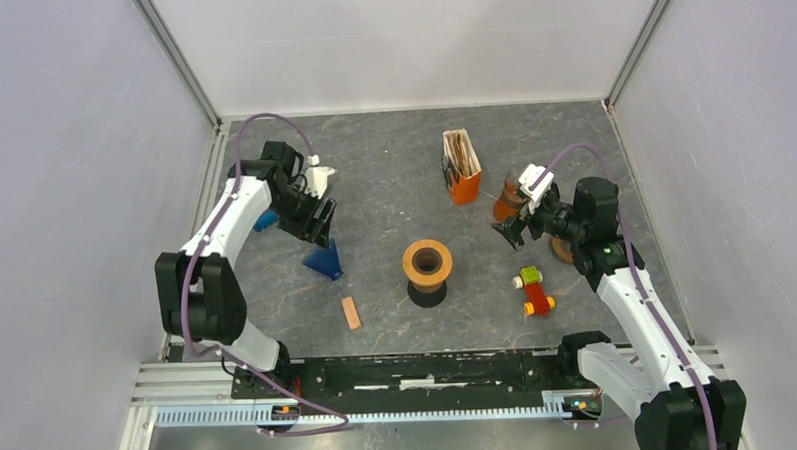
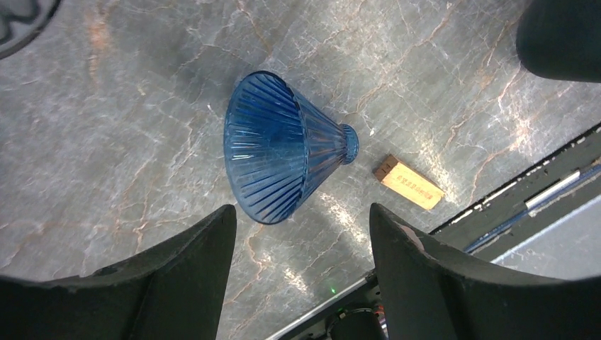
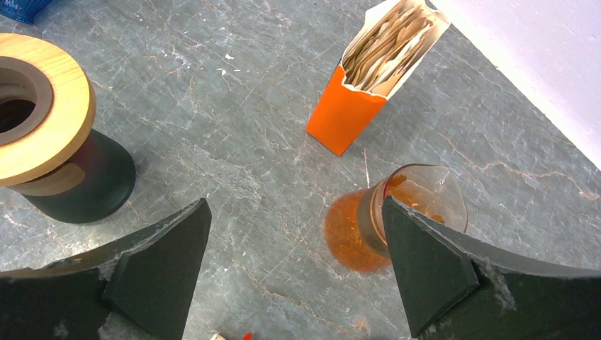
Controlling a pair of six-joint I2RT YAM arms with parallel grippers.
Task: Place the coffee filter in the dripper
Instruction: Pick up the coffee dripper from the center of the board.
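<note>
The left tool (image 1: 318, 216), jaws spread and pinching nothing, hangs just by the blue dripper (image 2: 276, 149), which lies on its side on the desk (image 1: 392, 155) near a wooden block (image 2: 409, 183). Farther right, the coffee filters (image 3: 386, 46) stand in an orange box (image 3: 344, 113). The right tool (image 3: 296, 205), spread wide and empty, hovers beside an amber glass jug (image 3: 351, 241).
</note>
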